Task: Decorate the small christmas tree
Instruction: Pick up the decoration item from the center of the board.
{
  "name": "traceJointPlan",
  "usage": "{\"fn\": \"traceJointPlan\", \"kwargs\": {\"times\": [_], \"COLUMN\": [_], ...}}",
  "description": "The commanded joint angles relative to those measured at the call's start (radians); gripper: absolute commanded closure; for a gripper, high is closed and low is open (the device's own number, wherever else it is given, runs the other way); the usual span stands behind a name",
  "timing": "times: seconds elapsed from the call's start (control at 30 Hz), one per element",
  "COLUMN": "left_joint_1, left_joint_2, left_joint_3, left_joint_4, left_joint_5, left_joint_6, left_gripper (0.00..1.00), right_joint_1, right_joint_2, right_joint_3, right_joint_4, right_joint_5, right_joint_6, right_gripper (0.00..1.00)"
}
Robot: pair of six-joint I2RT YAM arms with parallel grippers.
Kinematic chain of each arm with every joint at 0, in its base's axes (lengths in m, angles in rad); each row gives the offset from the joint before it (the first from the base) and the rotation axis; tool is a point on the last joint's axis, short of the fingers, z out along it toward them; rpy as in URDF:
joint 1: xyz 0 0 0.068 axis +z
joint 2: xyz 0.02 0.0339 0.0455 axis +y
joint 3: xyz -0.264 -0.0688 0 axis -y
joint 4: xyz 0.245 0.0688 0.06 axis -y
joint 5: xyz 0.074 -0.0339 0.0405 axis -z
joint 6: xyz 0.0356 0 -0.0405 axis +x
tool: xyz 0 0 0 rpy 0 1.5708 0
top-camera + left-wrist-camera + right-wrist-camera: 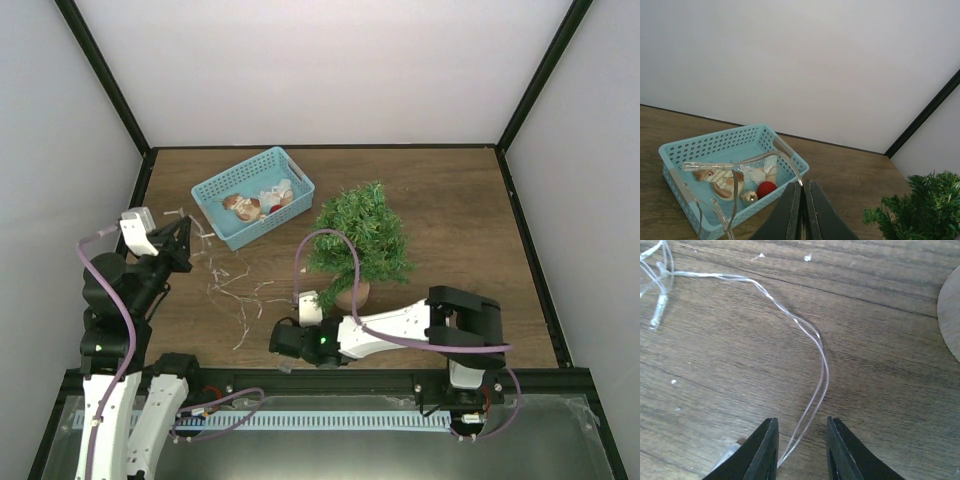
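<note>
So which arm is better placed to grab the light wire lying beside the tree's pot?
Right, probably. The right gripper sits low over the table, jaws apart with the light wire running between them, the pot just beside. The left gripper is shut on another stretch, over by the basket.

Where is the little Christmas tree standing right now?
Seen from above, the small christmas tree stands near the middle of the table, just right of the blue basket.

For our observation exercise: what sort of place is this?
Likely a robot test cell: brown wooden table, plain white walls, black frame posts, left arm and right arm bolted at its edge.
</note>
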Motion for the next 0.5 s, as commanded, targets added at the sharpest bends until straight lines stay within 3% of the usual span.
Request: {"fn": "traceJointPlan", "kwargs": {"times": [0.0,0.47], "left_joint_1": [-0.001,-0.001], "left_joint_2": [-0.014,-0.021], "left_joint_3": [-0.012,-0.035], "left_joint_4": [0.027,0.046], "left_joint_5": [0.01,0.025], "left_joint_6": [0.001,-0.021], "left_gripper": [0.96,0.96], "right_joint_1": [-0.001,-0.013], "right_joint_2": [0.036,0.117], "right_joint_3": [0.0,0.045], "right_joint_4": [-0.027,0.013], "right_joint_5": [0.059,0.05], "right_joint_6": [0.079,0.055], "right_gripper": [0.71,0.7]}}
